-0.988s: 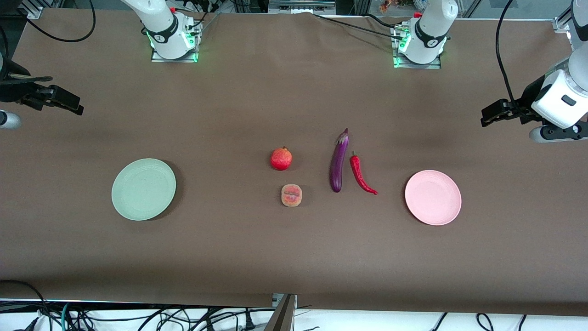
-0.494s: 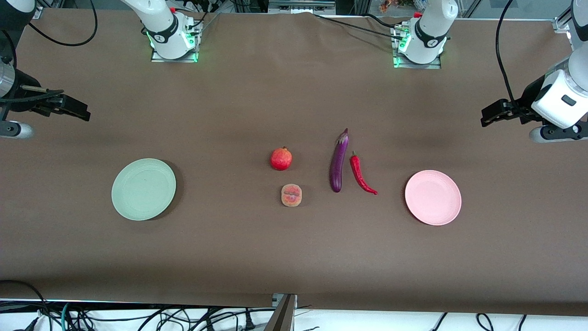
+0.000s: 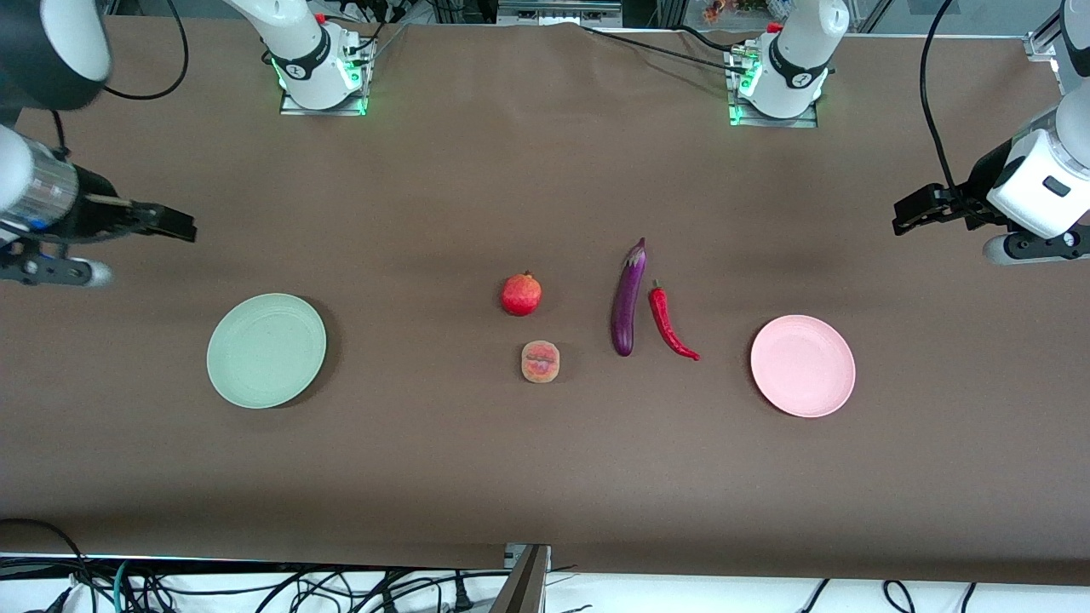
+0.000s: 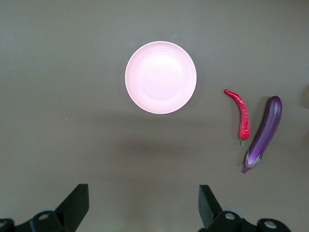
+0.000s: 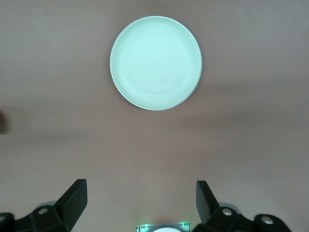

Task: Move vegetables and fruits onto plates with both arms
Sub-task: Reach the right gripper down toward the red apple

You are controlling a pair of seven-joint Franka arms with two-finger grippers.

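A purple eggplant [image 3: 628,298] and a red chili pepper [image 3: 670,324] lie side by side mid-table; both also show in the left wrist view, eggplant [image 4: 264,133] and chili [image 4: 242,116]. A red pomegranate [image 3: 521,294] sits beside the eggplant, with a peach [image 3: 541,361] nearer the camera. The pink plate [image 3: 803,365] [image 4: 161,77] lies toward the left arm's end, the pale green plate [image 3: 266,350] [image 5: 156,63] toward the right arm's end. My left gripper [image 3: 913,213] [image 4: 143,205] is open and empty, high above bare cloth. My right gripper [image 3: 174,228] [image 5: 141,203] is open and empty above bare cloth.
The brown cloth table [image 3: 477,477] has the two arm bases [image 3: 319,72] [image 3: 779,81] along its edge farthest from the camera. Cables hang off the table's near edge [image 3: 255,587].
My right gripper has moved in over the table toward the green plate's end. My left gripper has hardly moved. The food and plates have not moved.
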